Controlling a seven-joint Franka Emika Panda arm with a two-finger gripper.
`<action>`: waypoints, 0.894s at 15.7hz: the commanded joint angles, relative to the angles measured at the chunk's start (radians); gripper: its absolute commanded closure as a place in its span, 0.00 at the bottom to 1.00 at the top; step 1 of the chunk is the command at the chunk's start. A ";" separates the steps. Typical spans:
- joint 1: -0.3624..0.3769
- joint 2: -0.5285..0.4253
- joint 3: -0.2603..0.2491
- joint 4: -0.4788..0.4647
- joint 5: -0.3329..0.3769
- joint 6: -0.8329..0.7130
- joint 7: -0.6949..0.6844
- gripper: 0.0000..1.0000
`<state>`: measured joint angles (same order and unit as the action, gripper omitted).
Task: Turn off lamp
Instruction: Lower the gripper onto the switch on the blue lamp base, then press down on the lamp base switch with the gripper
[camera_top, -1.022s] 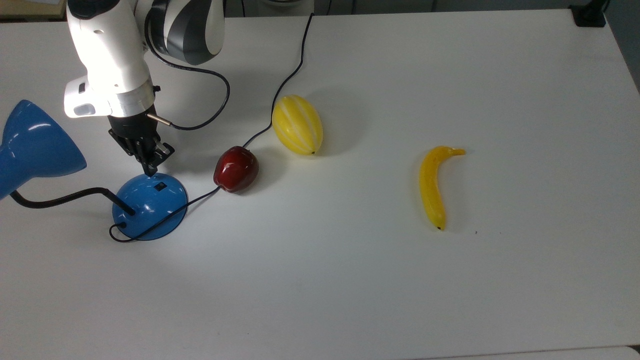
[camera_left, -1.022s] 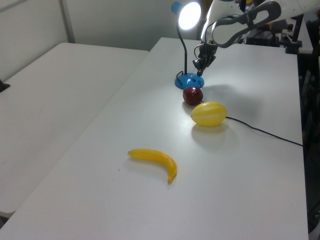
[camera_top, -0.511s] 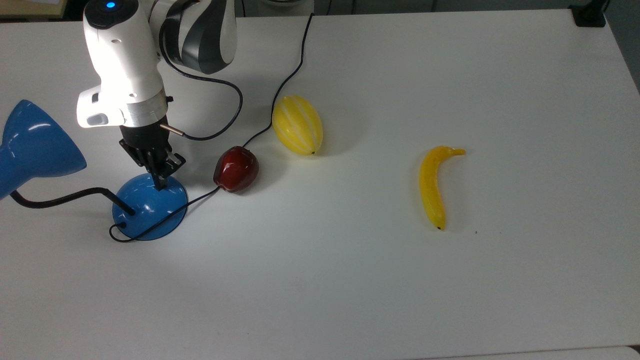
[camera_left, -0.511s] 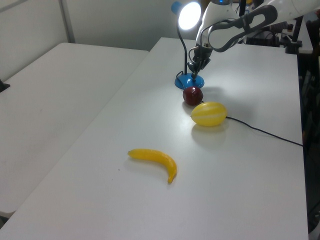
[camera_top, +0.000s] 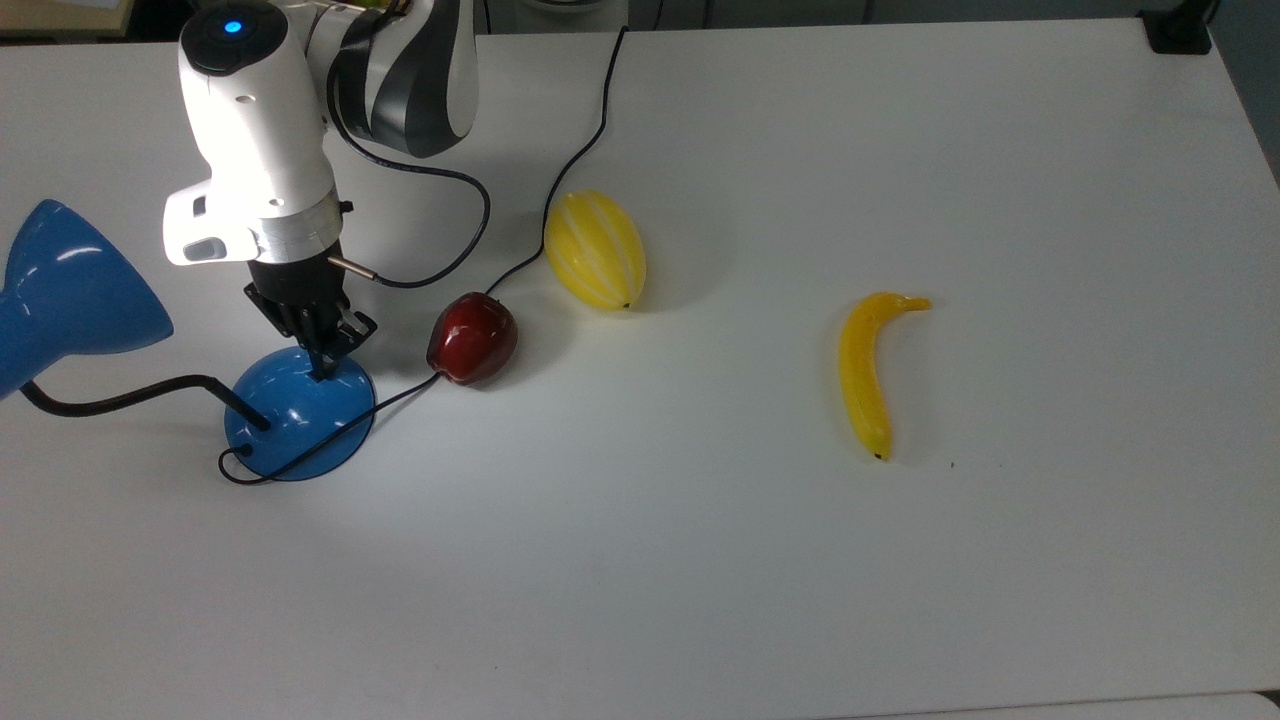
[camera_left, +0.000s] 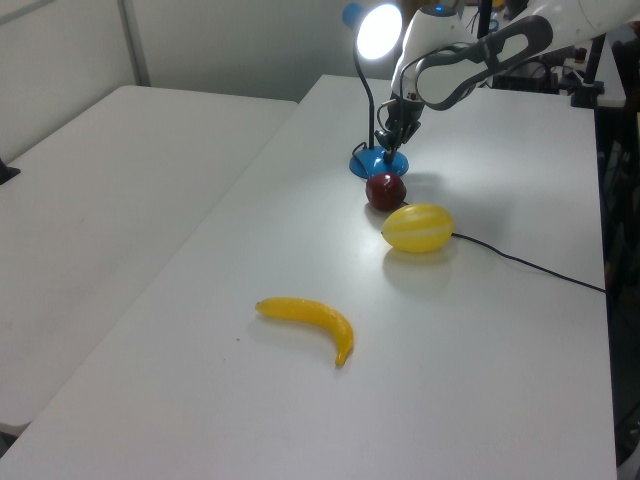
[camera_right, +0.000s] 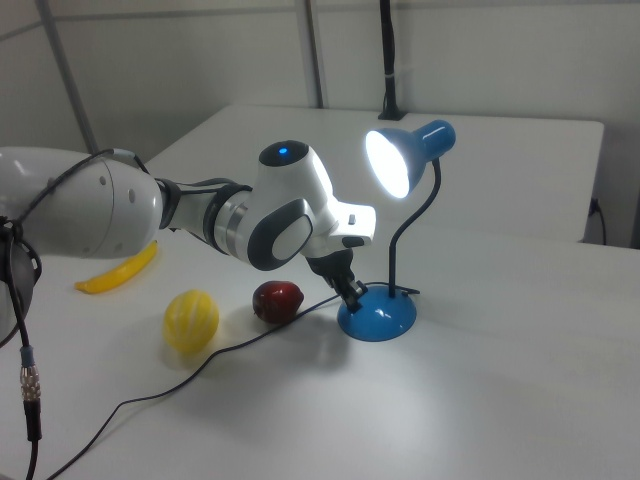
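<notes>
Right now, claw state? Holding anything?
Claw: shut, holding nothing, tip down on the lamp's base. Lamp shade lit.

White arm (camera_top: 255, 140), grey joints, blue light, black pincer (camera_top: 322, 365).

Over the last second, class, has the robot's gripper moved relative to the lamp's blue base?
Yes. In the top view the gripper has shifted rightward and down the picture, from the far edge of the lamp's base onto its dome.
</notes>
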<state>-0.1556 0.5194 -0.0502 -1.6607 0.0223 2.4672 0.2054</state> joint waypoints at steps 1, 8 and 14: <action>0.008 0.001 -0.005 -0.020 -0.019 0.018 0.026 1.00; 0.010 0.021 -0.005 -0.039 -0.019 0.018 0.026 1.00; 0.010 0.021 -0.005 -0.044 -0.018 0.012 0.026 1.00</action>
<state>-0.1551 0.5195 -0.0502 -1.6659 0.0221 2.4674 0.2054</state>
